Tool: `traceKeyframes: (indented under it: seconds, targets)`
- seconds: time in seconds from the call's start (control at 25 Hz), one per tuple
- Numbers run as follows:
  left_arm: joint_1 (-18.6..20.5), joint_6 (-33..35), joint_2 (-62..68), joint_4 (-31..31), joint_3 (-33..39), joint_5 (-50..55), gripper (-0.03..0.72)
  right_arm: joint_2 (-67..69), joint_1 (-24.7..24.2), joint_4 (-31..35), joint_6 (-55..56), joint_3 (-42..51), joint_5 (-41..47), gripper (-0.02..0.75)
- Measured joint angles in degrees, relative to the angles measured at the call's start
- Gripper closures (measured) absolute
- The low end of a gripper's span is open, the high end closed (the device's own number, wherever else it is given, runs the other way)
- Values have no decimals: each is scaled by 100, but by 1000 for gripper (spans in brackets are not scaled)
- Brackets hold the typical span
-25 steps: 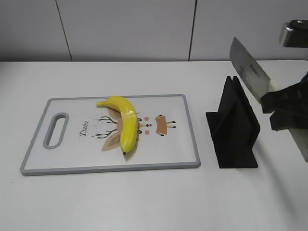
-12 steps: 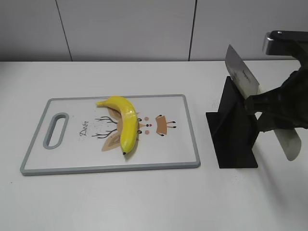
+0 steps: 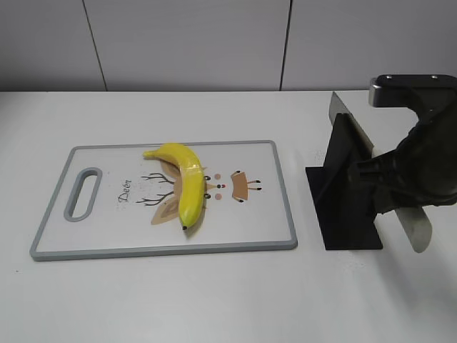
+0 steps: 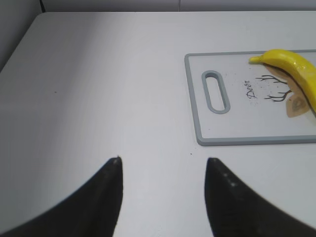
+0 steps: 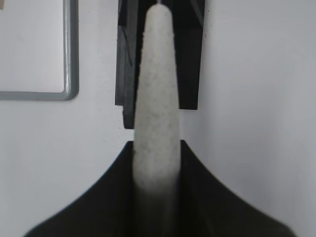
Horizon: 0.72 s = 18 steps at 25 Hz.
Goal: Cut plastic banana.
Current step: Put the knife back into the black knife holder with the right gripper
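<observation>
The plastic banana [image 3: 184, 182] lies whole on the white cutting board [image 3: 164, 250], dark tip toward the front. It also shows in the left wrist view [image 4: 296, 69] on the board [image 4: 247, 140]. My right gripper [image 3: 389, 187] is shut on the white handle [image 5: 157, 89] of a knife. Its blade [image 3: 343, 108] sits tilted in the slot of the black knife stand [image 3: 346, 211], right of the board. My left gripper [image 4: 163, 160] is open and empty over bare table left of the board. It is out of the exterior view.
The stand's flat base [image 5: 190, 59] rests on the white table just right of the board's corner [image 5: 69, 91]. A grey wall runs along the table's far edge. Bare table lies in front of the board and to its left.
My right gripper has moved left and down with the knife. The blade has gone from high in the air at the right into the stand's slot. The banana has not moved.
</observation>
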Motion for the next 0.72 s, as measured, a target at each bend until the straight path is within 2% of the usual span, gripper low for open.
traceKeyframes:
  seconds: [0.52, 0.56, 0.64, 0.72]
  targets:
    - [0, 0, 0, 0, 0, 0, 202, 50, 0, 28, 10, 0, -18, 566]
    - [0, 0, 0, 0, 0, 0, 204, 50, 0, 28, 10, 0, -39, 543]
    - [0, 0, 0, 0, 0, 0, 208, 50, 0, 28, 10, 0, -110, 439]
    - [0, 0, 0, 0, 0, 0, 209, 50, 0, 39, 10, 0, -130, 288]
